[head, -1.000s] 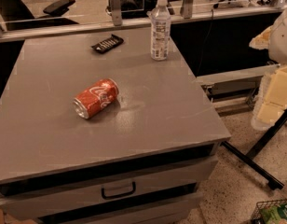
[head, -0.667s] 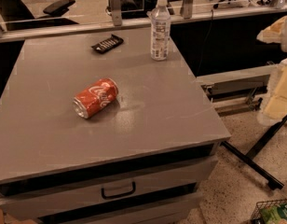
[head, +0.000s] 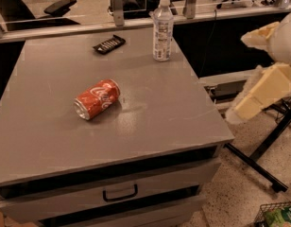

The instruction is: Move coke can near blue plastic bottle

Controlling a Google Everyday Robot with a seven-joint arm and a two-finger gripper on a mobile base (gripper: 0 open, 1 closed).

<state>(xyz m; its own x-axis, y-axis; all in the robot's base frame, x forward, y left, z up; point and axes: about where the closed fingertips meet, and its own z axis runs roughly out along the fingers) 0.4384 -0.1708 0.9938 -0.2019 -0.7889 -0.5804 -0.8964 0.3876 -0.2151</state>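
The coke can (head: 97, 99) is red with white script and lies on its side at the left middle of the grey table (head: 174, 117). The blue plastic bottle (head: 162, 29) is clear with a white cap and pale label and stands upright at the table's far right. The can is well apart from the bottle, nearer the front and to the left. My gripper (head: 260, 79) is cream-coloured and hangs in the air off the table's right edge, away from both objects and holding nothing that I can see.
A flat black remote-like object (head: 109, 44) lies at the back of the table, left of the bottle. The table has drawers with a handle (head: 120, 193) at the front. A black stand leg (head: 259, 164) crosses the floor at the right. A wire basket (head: 278, 215) sits at the bottom right.
My gripper has shifted a little at the right edge, now slightly further left toward the table. The can and bottle have not moved.
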